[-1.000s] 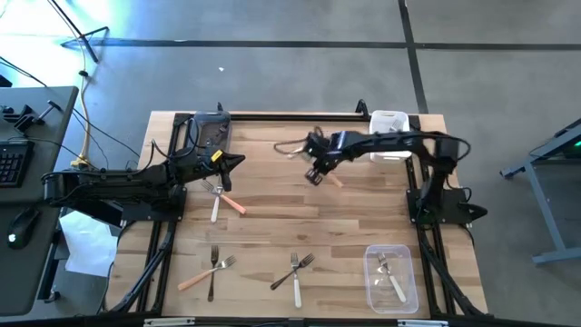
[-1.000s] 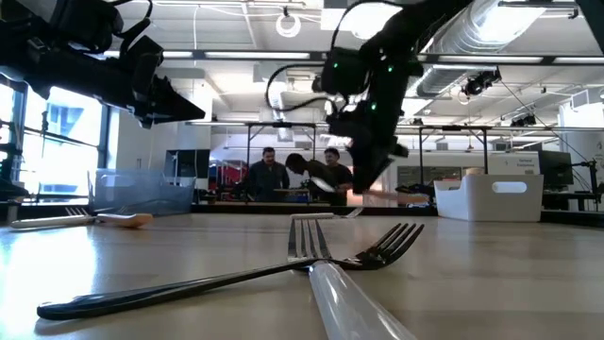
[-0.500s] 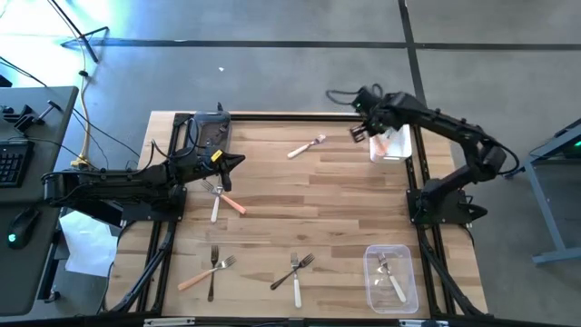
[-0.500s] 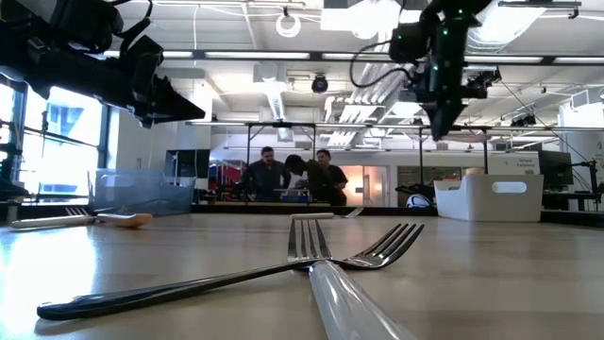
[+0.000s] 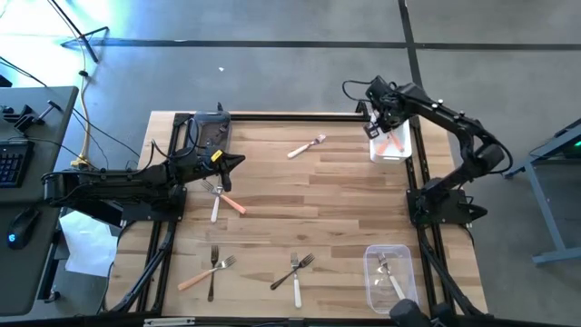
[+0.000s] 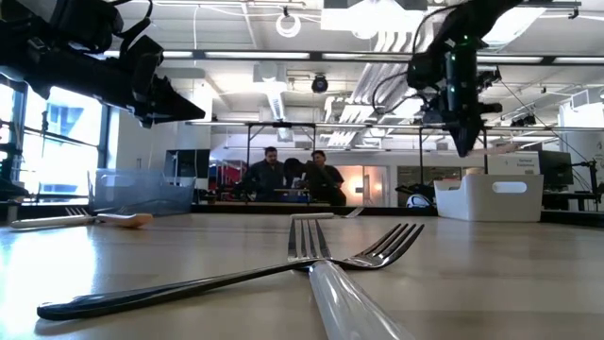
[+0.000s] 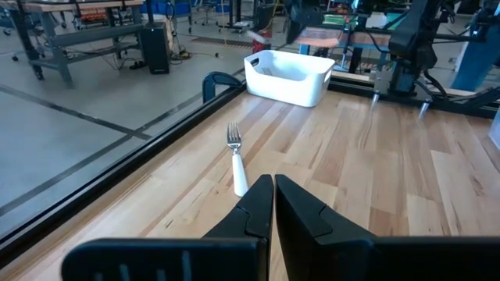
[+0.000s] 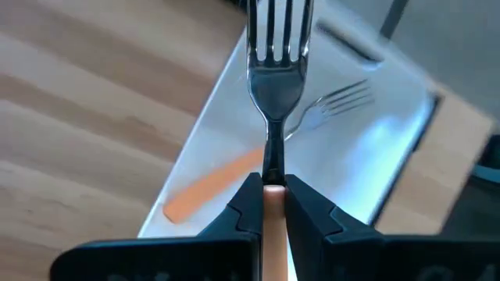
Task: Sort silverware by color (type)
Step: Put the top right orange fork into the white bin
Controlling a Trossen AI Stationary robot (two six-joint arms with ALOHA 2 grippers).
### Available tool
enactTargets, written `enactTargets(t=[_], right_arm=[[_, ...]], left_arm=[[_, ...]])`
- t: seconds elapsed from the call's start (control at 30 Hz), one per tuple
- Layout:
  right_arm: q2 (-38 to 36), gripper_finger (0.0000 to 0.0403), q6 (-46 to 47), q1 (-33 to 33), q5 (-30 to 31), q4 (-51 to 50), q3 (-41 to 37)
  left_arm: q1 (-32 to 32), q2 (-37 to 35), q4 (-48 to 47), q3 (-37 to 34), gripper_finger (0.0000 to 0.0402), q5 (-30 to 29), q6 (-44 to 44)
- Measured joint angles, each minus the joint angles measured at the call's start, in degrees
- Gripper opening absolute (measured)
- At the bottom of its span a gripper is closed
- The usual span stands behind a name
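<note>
My right gripper (image 5: 379, 125) is shut on a salmon-handled fork (image 8: 275, 70) above the white bin (image 5: 374, 155) at the table's far right. Another salmon-handled fork (image 8: 219, 187) lies inside that bin. My left gripper (image 5: 241, 162) hangs shut and empty over the table's left part, above a white-handled fork (image 5: 215, 207) and a salmon one (image 5: 234, 205) that lie crossed. A white-handled fork (image 7: 237, 162) lies flat at the far middle. Several more forks (image 5: 295, 271) lie near the front edge. My right gripper pinches the fork between its two fingers where the salmon handle meets the metal neck (image 8: 272, 190). The fingers point steeply down and lie along the fork, whose tines (image 8: 277, 27) stick out past the fingertips. The fork is lifted clear, over the white bin.
A clear bin (image 5: 374, 272) holding a white-handled fork stands at the near right. A dark bin (image 5: 211, 132) stands at the far left. In the low view a dark-handled fork (image 6: 170, 288) and a white-handled one (image 6: 349, 302) lie crossed. People stand in the room behind.
My right gripper has carried the salmon fork from over the table's far middle toward the right and far edges, rising and tipping further downward, and now stands over the white bin. The fork has stayed in its hold, clear of the table.
</note>
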Motion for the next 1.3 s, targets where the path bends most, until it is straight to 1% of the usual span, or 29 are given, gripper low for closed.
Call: enactTargets(t=[0.13, 0.23, 0.33, 0.57, 0.83, 1.07, 1.3], right_arm=[[-1.47, 0.0018, -1.53, -2.11, -1.29, 7.86, -7.71], [-2.94, 0.0017, -1.95, -4.1, -4.08, 14.57, -11.9], [-3.17, 0.0017, -2.95, -5.77, -4.36, 17.0, -14.36], [-2.97, 0.0016, -2.76, -6.1, -4.35, 20.26, -14.74], [-2.8, 0.0016, -2.73, -6.34, -4.24, 20.24, -14.74], [0.85, 0.0016, -0.73, -6.3, -4.0, 19.35, -14.74], [2.48, 0.0016, 0.7, -6.28, -3.59, 19.96, -14.65]], left_arm=[[-0.01, -0.02, 0.02, 0.0, 0.0007, 0.0, 0.0], [-0.01, -0.01, 0.03, 0.0, 0.0007, 0.0, -0.01], [-0.02, 0.0, 0.04, 0.0, 0.0007, 0.0, -0.02], [-0.02, 0.0, 0.07, 0.0, 0.0007, -0.22, -0.04], [-0.01, -0.02, 0.06, 0.0, 0.0007, -0.23, -0.04], [0.0, -0.02, 0.09, 0.0, 0.0007, -0.26, -0.04], [-0.01, -0.01, 0.08, 0.0, 0.0007, -0.26, -0.04]])
